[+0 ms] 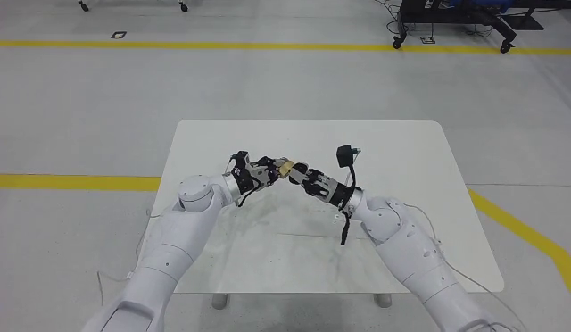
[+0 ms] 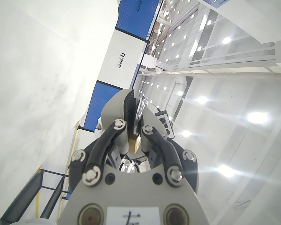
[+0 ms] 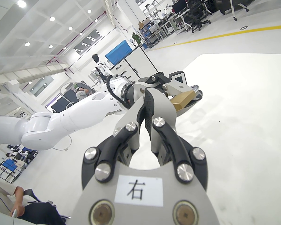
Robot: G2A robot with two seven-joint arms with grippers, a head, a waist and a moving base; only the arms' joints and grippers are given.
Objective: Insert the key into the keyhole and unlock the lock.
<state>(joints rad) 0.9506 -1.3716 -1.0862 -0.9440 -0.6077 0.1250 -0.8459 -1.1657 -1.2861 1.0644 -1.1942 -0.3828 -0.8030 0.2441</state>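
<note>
A brass padlock [image 1: 284, 166] hangs above the middle of the white table [image 1: 401, 153], with my left gripper [image 1: 270, 167] shut on it. In the left wrist view the brass body [image 2: 134, 145] sits deep between the fingers, and silver metal glints near the tips of the left gripper [image 2: 137, 101]. My right gripper [image 1: 300, 172] faces it from the other side. In the right wrist view, the right gripper [image 3: 146, 94] is shut, its tips to the left of the padlock [image 3: 183, 99]. A key between its pads is hidden from me.
Bare tabletop [image 3: 236, 122] lies below both grippers, with open room on every side. The table's far edge [image 1: 312, 122] is well beyond the grippers. Carts and desks stand on the floor far off.
</note>
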